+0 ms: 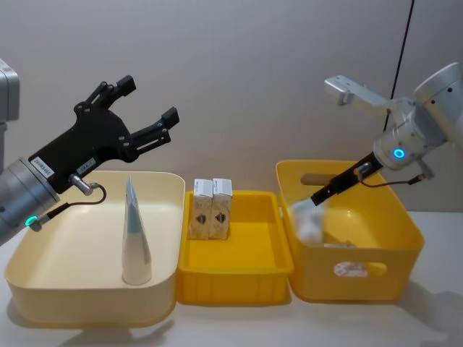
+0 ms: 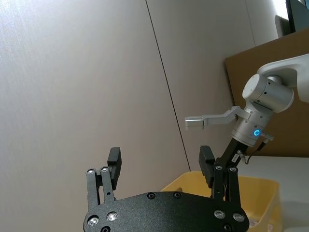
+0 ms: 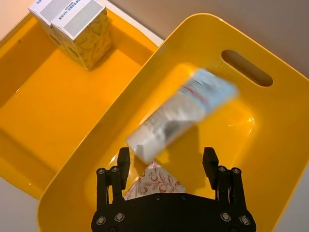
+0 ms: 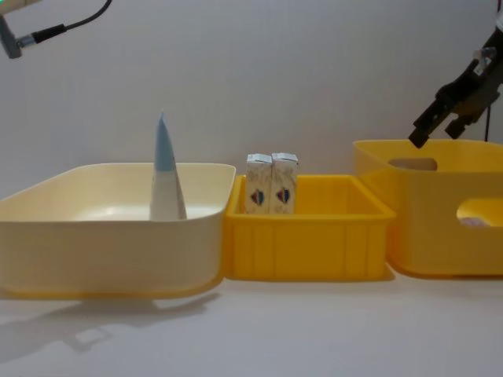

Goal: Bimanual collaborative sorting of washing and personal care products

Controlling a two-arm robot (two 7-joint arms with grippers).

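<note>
A light-blue squeeze tube [image 1: 136, 238] [image 4: 165, 177] stands upright on its whitish base in the cream tub [image 1: 43, 267]. My left gripper [image 1: 148, 99] [image 2: 160, 162] hangs open, high above that tub, holding nothing. Two cream-white cartons [image 1: 211, 210] [image 4: 271, 184] stand side by side at the back of the middle yellow tray [image 1: 239, 278]. My right gripper [image 1: 318, 196] [image 3: 166, 162] is open over the deep yellow tub [image 1: 405, 217]. Just below its fingers a second tube [image 3: 183, 113] [image 1: 307, 217] shows blurred, free of them. Another carton [image 3: 154, 181] lies on the tub's floor.
The three containers stand in a row, touching: cream tub on the left, low yellow tray in the middle, deep yellow tub [image 4: 409, 212] with handle holes on the right. A plain wall stands behind, and bare tabletop [image 4: 251, 330] lies in front.
</note>
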